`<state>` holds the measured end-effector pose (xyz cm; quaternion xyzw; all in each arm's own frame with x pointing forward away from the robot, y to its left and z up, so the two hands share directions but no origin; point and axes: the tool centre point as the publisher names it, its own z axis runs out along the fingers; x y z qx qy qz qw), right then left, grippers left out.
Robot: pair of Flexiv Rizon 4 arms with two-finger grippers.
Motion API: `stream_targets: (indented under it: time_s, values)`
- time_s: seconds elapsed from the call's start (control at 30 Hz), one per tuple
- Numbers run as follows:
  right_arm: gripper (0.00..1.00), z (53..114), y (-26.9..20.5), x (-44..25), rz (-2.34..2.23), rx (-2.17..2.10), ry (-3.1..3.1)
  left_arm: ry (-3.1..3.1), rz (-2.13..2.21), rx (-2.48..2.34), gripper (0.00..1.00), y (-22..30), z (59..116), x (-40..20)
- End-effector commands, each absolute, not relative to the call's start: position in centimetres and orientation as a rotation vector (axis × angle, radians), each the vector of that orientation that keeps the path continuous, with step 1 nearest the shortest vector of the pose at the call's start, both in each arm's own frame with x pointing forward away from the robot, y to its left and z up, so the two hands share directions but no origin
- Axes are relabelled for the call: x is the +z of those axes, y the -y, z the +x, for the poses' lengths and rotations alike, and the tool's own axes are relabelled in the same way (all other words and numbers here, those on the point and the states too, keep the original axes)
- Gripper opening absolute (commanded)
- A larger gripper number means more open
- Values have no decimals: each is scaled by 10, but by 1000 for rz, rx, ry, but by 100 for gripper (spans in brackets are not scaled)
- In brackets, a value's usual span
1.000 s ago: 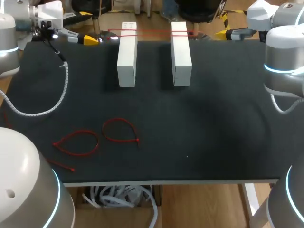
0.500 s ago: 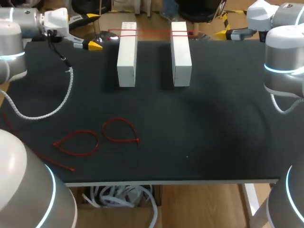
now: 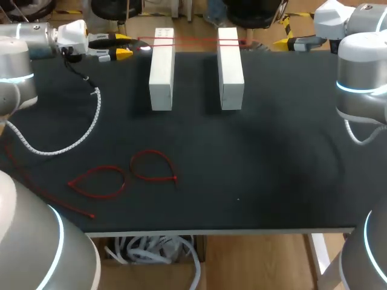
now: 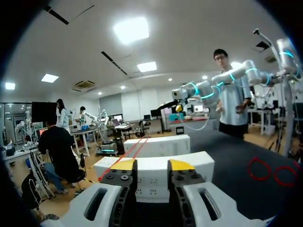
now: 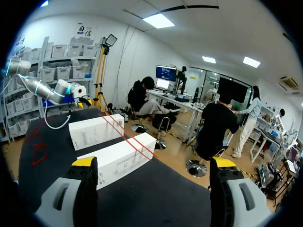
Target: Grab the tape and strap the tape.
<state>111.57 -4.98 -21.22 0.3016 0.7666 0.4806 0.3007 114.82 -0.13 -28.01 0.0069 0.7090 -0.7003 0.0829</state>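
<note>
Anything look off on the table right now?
Nothing is damaged or spilled. The left white block and the right white block stand parallel, with the red strap lying across their far ends. The only oddity is two looped red ties lying loose near the front left, and a third red strand ending at the table's front edge.

A table covered by a black mat is seen from above, edged along its near side by a pale strip. Beneath that near edge, a light wooden floor is shown, and a cardboard box filled with white cables is set on it. The room is lit by rectangular ceiling panels. White walls are seen at the far side, where shelves stacked with grey bins are placed, with desks and a lit monitor further right.
</note>
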Motion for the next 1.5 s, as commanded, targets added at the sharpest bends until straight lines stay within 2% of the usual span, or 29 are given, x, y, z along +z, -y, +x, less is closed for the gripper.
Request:
stream_targets:
  time_s: [0.03, 0.17, 0.3, 1.27, 1.5]
  values:
    - [100, 1115, 50, -214, 796, 1284, -2025, -2113, 128, -2195, 35, -4, 1158, -288]
    - [100, 1115, 50, -214, 796, 1284, -2025, -2116, 119, -2215, 40, -6, 1163, -292]
    - [100, 1115, 50, -214, 796, 1284, -2025, -2123, 107, -2239, 36, -9, 1168, -296]
    - [100, 1115, 50, -214, 796, 1284, -2025, -2242, 111, -2318, 35, -11, 1208, -310]
    - [100, 1115, 50, -214, 796, 1284, -2025, -2248, 128, -2335, 30, -7, 1213, -315]
